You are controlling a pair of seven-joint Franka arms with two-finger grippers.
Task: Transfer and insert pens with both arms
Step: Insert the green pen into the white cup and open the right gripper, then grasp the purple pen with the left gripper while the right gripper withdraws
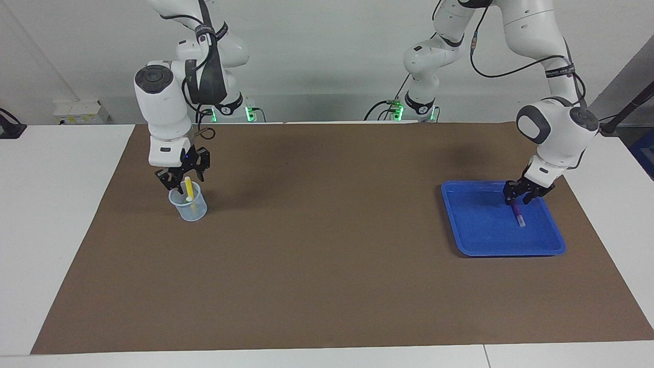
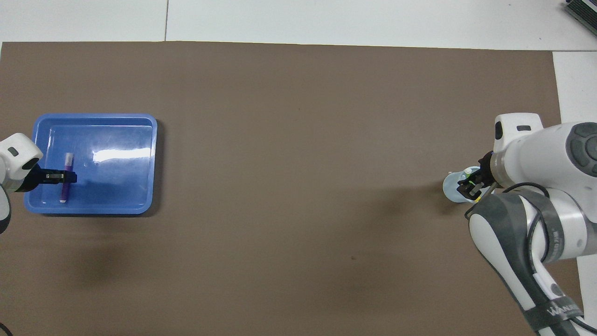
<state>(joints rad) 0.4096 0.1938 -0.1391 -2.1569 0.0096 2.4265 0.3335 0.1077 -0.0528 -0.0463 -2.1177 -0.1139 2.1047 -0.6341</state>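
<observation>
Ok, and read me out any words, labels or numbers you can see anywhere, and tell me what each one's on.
"WAN...": white letters on the black band around the right arm, overhead view; the rest can't be made out.
White print on the cable strap of the left arm, facing view: too small to read.
Nothing else readable.

A tray (image 1: 480,245) lies on the mat (image 1: 327,286) toward the left arm's end of the table, with one pen (image 1: 519,216) lying in it. The left gripper (image 1: 522,196) is down over that pen's end nearer the robots. A cup (image 1: 191,209) stands on the mat toward the right arm's end, a second pen (image 1: 188,188) upright in it. The right gripper (image 1: 180,182) is at the cup's rim.
</observation>
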